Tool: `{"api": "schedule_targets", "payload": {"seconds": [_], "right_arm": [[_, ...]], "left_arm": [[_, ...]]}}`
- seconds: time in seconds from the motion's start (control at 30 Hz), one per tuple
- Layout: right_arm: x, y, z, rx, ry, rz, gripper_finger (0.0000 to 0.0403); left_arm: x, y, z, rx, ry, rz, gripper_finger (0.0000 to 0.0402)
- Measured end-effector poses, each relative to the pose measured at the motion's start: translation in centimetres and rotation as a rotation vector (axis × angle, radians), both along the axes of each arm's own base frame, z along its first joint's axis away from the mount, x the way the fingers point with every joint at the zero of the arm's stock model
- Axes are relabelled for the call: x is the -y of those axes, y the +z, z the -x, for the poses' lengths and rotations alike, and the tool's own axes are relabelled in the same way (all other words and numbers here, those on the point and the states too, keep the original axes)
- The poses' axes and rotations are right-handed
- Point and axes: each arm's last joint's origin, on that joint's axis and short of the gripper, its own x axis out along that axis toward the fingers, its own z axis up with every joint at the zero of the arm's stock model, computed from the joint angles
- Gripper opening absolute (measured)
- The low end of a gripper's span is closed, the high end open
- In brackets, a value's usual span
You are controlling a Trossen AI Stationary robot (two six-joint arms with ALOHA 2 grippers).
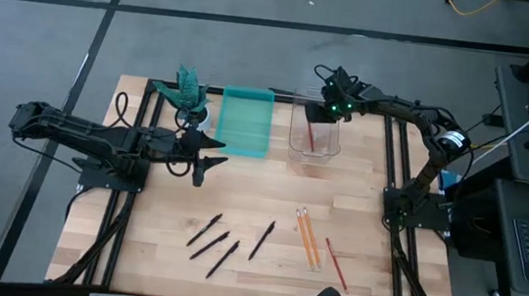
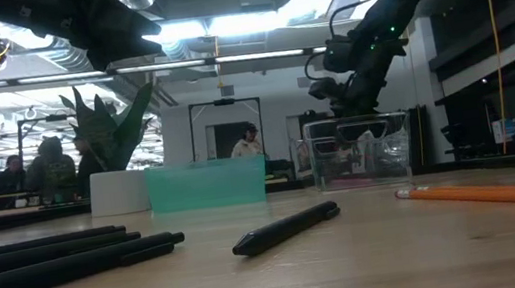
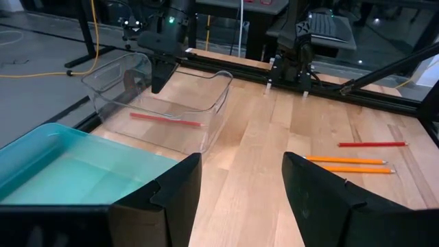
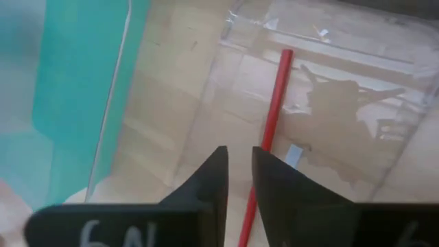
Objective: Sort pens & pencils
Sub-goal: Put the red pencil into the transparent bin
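Several black pens (image 1: 225, 245) lie on the near middle of the wooden table. To their right lie two orange pencils (image 1: 307, 238) and a red pencil (image 1: 336, 264). Another red pencil (image 3: 167, 119) lies flat on the floor of the clear bin (image 1: 316, 126) at the far side. My right gripper (image 4: 239, 152) hangs over this bin, pointing steeply down, with a narrow gap between its fingertips and nothing in it. My left gripper (image 3: 241, 159) hovers partly open at the table's left, beside the teal bin (image 1: 246, 121).
A small potted plant (image 1: 190, 89) stands left of the teal bin. Black frame rails (image 1: 394, 181) run along both sides of the table. The wood between the bins and the pens is bare.
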Motion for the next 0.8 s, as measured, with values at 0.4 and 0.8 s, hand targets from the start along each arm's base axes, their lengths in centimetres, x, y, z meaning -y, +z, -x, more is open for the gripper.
{"api": "schedule_targets", "payload": {"seconds": [0.4, 0.8], "right_arm": [[-0.6, 3.4, 1.0, 0.162, 0.17, 0.047, 0.0114], [-9.3, 14.3, 4.8, 0.201, 0.259, 0.453, 0.0104]], "left_arm": [[0.0, 0.0, 0.0, 0.0, 0.0, 0.0, 0.0198], [0.0, 0.0, 0.0, -0.001, -0.001, -0.003, 0.0198]]}}
